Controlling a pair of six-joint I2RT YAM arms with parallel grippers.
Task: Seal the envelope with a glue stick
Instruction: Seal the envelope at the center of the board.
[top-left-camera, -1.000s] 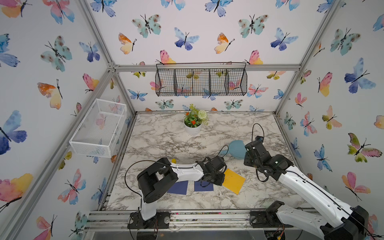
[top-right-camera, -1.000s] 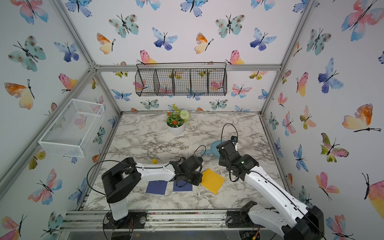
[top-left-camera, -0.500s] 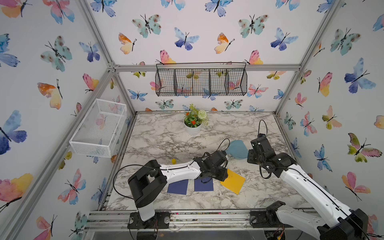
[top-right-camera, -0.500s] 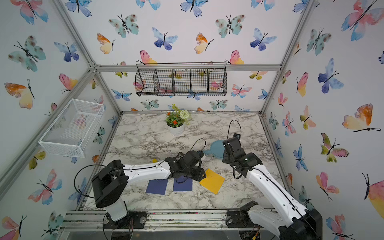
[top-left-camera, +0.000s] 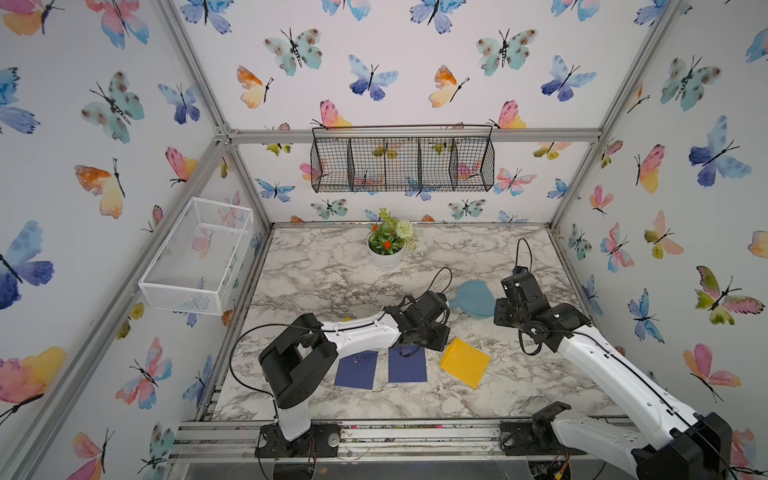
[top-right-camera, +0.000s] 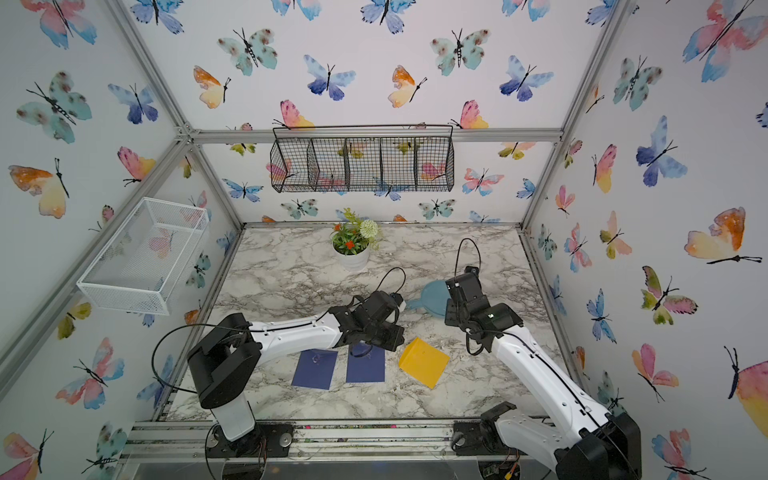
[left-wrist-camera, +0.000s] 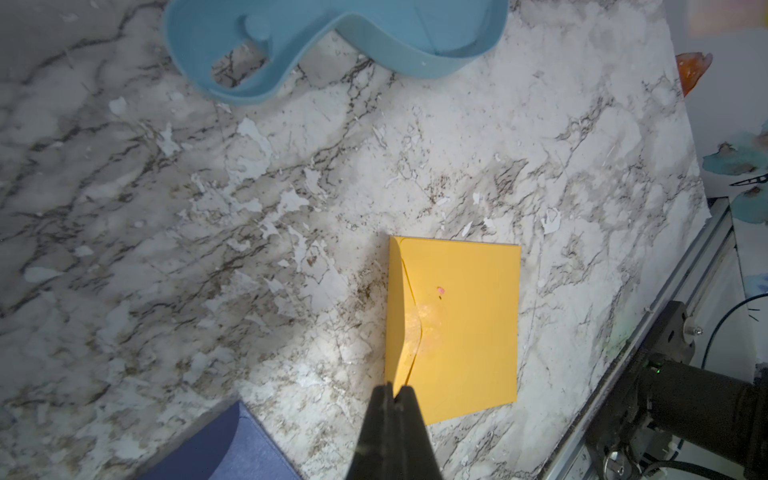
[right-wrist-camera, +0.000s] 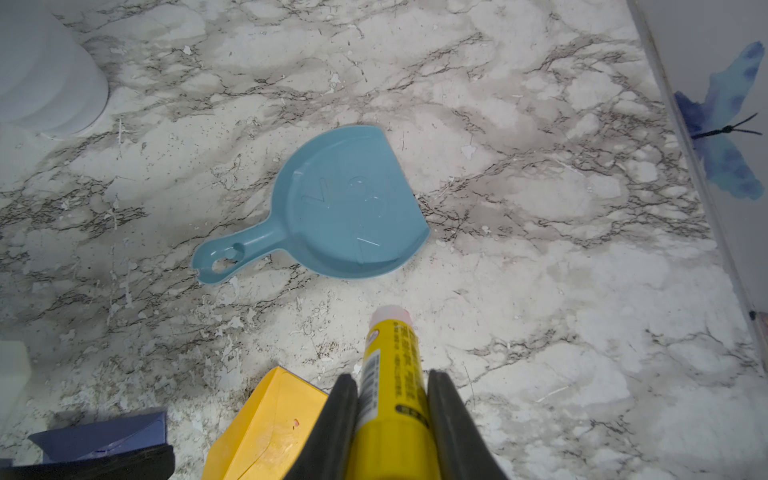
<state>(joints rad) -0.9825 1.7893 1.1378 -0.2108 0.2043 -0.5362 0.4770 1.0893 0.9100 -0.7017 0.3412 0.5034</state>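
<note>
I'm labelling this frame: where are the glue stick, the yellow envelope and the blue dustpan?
glue stick (right-wrist-camera: 392, 357): right wrist view, printed yellow barrel.
yellow envelope (left-wrist-camera: 469, 324): left wrist view, body beside the flap.
blue dustpan (right-wrist-camera: 353, 199): right wrist view, middle of pan.

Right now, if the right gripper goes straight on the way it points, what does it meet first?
Probably the marble table, just short of the blue dustpan, with the glue stick touching first; depth is unclear.
</note>
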